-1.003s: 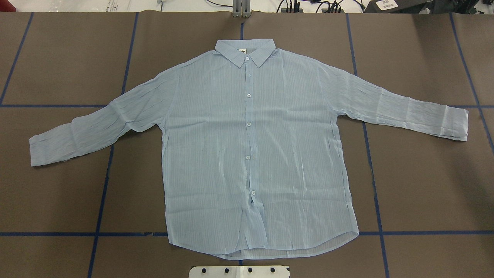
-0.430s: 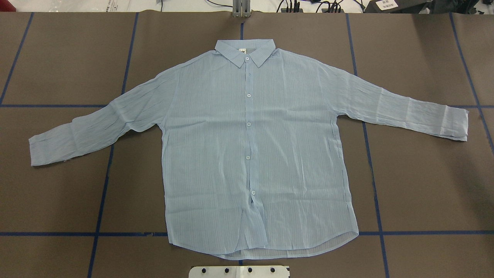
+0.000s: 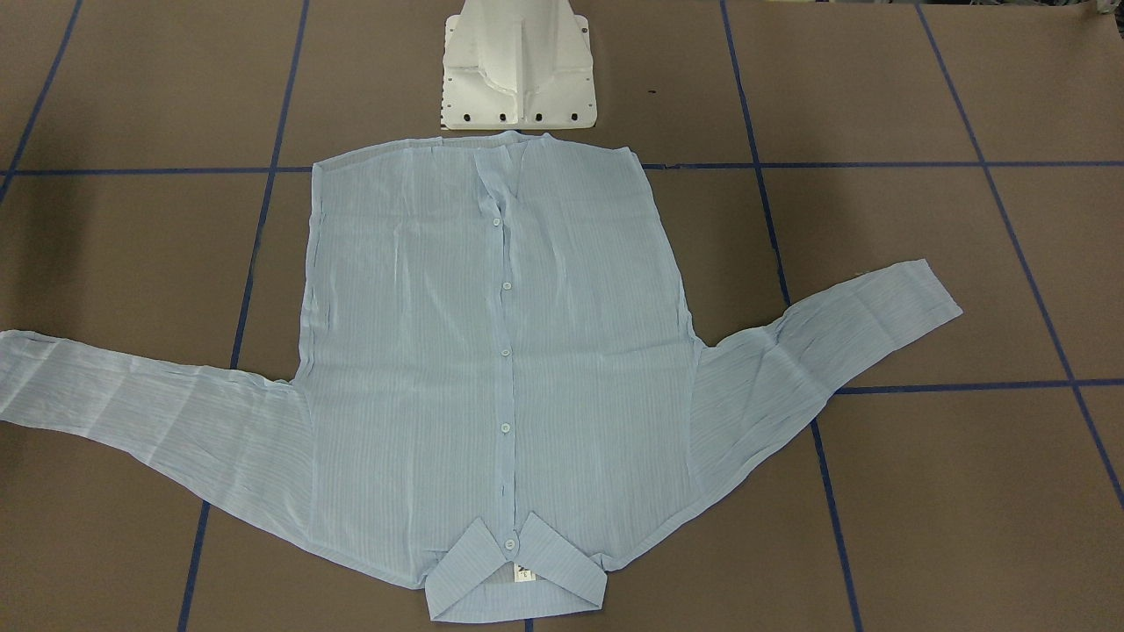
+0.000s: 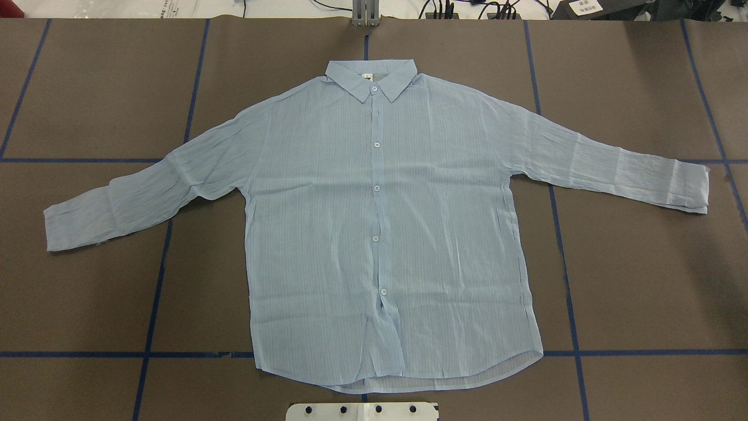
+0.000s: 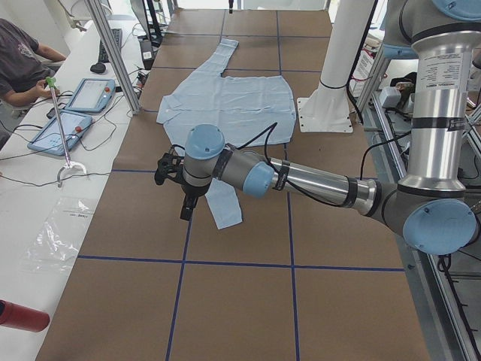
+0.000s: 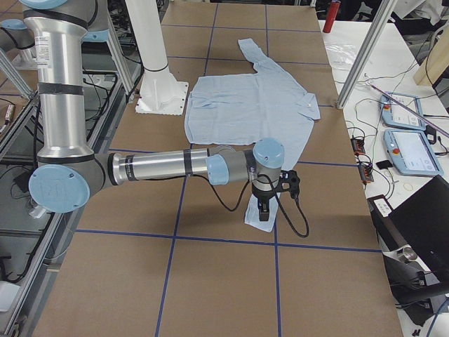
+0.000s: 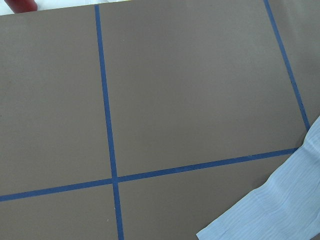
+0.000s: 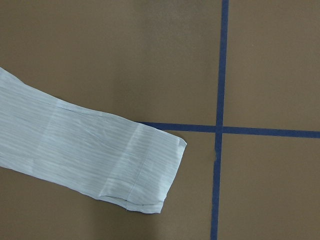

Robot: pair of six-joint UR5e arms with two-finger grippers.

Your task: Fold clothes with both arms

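Zero folds so far. The shirt (image 4: 374, 234) lies spread flat, front up and buttoned, in the middle of the brown table (image 4: 643, 280), with both sleeves out. By the look of it the whole job is ahead: sleeves in, then the body doubled.

The collar (image 4: 371, 79) points away from the robot toward the far edge. The hem (image 4: 397, 380) sits just short of the white pedestal (image 3: 516, 70). The long axis, collar to hem, runs straight out from the base. The sleeves stretch crosswise, cuffs angled a little back toward the robot.

Over the left cuff (image 7: 280, 210), slightly outboard, hangs the left gripper (image 5: 185, 204). The right gripper (image 6: 264, 209) hangs above the right cuff (image 8: 150, 175). Both cuffs lie flat, ungrasped as far as can be judged. Jaw spacing cannot be told for either gripper, as they show only from the table ends.
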